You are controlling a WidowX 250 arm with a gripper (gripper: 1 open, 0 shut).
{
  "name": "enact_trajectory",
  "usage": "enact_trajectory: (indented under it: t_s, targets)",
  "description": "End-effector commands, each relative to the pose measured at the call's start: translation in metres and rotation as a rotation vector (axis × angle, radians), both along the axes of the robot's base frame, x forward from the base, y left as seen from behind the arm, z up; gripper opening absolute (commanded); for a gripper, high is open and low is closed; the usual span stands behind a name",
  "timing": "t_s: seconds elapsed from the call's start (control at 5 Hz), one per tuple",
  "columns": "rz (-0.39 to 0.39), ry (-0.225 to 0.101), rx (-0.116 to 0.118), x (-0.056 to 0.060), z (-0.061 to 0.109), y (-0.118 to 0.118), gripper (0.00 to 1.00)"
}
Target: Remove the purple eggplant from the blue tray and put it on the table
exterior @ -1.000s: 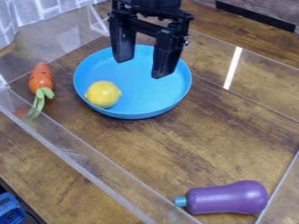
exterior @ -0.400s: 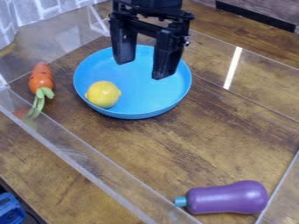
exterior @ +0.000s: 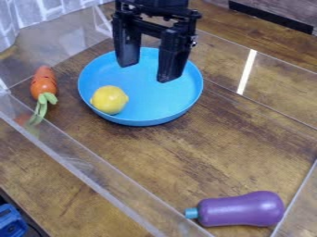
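The purple eggplant [exterior: 242, 209] lies on its side on the table [exterior: 186, 157] at the lower right, its teal stem cap pointing left. The blue tray [exterior: 161, 111] sits at the upper middle with a yellow round fruit [exterior: 110, 99] inside it on the left. My gripper [exterior: 150, 64] hangs over the tray's far half, pointing down, open, with nothing between its two black fingers [exterior: 126, 44]. It is far from the eggplant.
An orange carrot [exterior: 44, 85] with a green top lies on the table left of the tray. Clear acrylic walls [exterior: 74, 162] run along the table's edges, one of them crossing the lower left.
The gripper has shifted very slightly up in the picture over the tray. The eggplant, tray, fruit and carrot have not moved.
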State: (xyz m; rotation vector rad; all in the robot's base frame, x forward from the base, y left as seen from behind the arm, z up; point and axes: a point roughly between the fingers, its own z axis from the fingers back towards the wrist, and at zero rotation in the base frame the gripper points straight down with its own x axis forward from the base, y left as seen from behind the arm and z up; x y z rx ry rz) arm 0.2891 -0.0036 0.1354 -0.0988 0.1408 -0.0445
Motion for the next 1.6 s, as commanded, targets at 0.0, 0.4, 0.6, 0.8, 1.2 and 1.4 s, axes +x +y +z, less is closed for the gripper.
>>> enact_trajectory:
  t_s: [0.0,0.4,0.6,0.8,1.2,1.4]
  targets:
    - [0.002,-0.065,-0.005,0.007,0.019,0.000,1.00]
    - [-0.018,-0.046,-0.016,0.006,0.017,-0.005,1.00]
    - [-0.029,-0.035,-0.022,0.007,0.016,-0.008,1.00]
    - [-0.038,-0.026,-0.029,0.006,0.014,-0.010,1.00]
    - [-0.083,0.000,-0.032,0.005,0.002,-0.017,1.00]
    - [-0.098,0.013,-0.034,0.004,-0.004,-0.020,1.00]
